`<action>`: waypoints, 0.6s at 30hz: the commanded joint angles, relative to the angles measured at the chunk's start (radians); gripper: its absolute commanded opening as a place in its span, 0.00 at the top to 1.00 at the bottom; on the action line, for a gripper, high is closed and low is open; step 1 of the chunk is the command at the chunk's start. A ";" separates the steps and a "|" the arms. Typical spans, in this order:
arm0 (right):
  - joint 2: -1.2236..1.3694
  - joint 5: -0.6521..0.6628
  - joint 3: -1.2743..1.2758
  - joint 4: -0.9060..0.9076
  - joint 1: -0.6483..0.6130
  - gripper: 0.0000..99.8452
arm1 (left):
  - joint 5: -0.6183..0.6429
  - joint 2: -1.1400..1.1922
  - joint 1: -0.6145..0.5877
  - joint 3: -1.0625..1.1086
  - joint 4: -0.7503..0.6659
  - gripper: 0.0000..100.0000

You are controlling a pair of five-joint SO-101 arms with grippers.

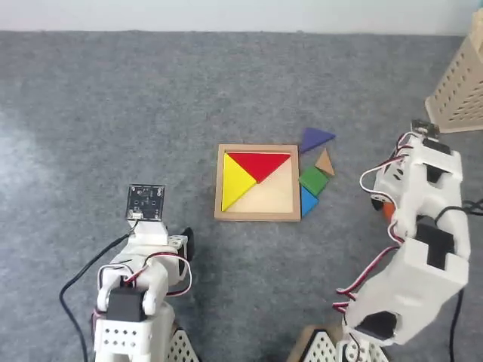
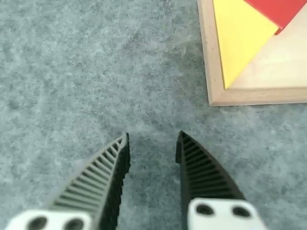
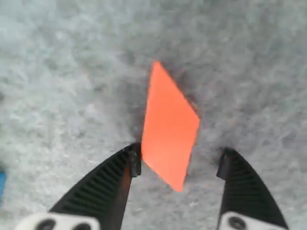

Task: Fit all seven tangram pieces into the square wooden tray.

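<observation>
Tray and contents: the square wooden tray [image 1: 257, 216] lay near the middle of the counter [image 1: 113, 98]. Two large pieces were seated in it: the red triangle [image 1: 259, 164] along the far side and the yellow triangle [image 1: 235, 182] along the left side. The rest of the tray floor was bare.

Loose pieces: the purple triangle [image 1: 315, 137], tan triangle [image 1: 324, 162], green square [image 1: 313, 180] and blue triangle [image 1: 308, 201] lay in a cluster just beside the tray, on the side toward the counter's right edge. The orange parallelogram [image 3: 169, 125] lay flat farther toward that edge, well apart from the tray.

Hands: the right hand [image 3: 181, 157] was spread wide and straddled the parallelogram. One finger was just beside its edge and the other stood apart, so nothing was gripped. The left hand [image 2: 153, 139] was partly open and empty, over bare counter near the tray's near left corner.

Judgement: the step in hand was picking up the parallelogram, with five pieces left to place. The next move calls for closing squarely on its opposite edges, lifting it, then carrying it to the tray.
</observation>
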 commanded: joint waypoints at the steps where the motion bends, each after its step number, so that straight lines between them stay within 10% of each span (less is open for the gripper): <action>1: -0.058 -0.020 -0.029 -0.008 0.056 0.72 | 0.006 -0.020 -0.003 -0.002 -0.006 0.85; 18: -0.443 0.236 0.163 -0.056 -0.217 0.72 | 0.006 -0.020 -0.003 -0.002 -0.006 0.85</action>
